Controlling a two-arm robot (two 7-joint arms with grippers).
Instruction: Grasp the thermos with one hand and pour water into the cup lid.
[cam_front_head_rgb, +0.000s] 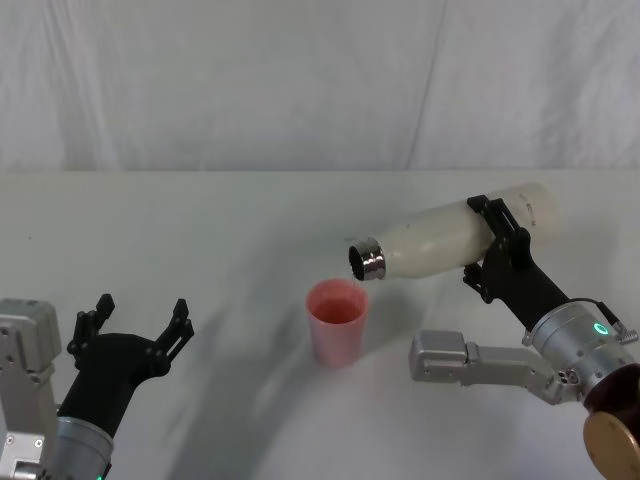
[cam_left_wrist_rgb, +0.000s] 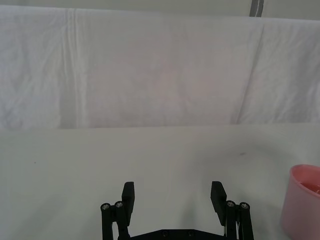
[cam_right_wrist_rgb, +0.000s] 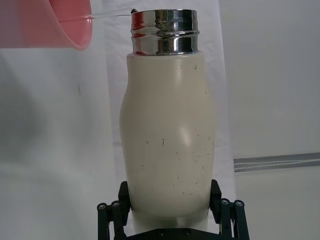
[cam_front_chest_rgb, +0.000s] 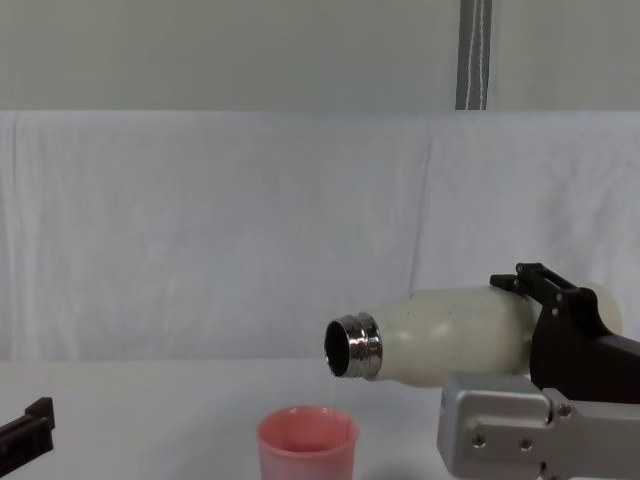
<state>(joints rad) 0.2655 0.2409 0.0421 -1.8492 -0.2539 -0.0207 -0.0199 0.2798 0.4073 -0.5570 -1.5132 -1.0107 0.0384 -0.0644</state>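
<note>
Head view is showing no readable writing or brand on the thermos (cam_front_head_rgb: 455, 236) or on the cup lid (cam_front_head_rgb: 337, 322). The right gripper (cam_front_head_rgb: 492, 245) is pinching the thermos near its base, its jaws pressing on both sides of the cream body. The thermos is lying almost flat in the air, its steel neck pointing to the robot's left and hanging just above the pink cup lid. In the chest view a thin stream is falling from the neck into the cup lid, which is standing upright on the white table (cam_front_head_rgb: 220, 230). The left gripper (cam_front_head_rgb: 135, 328) is waiting low at the left, jaws spread wide and holding nothing
</note>
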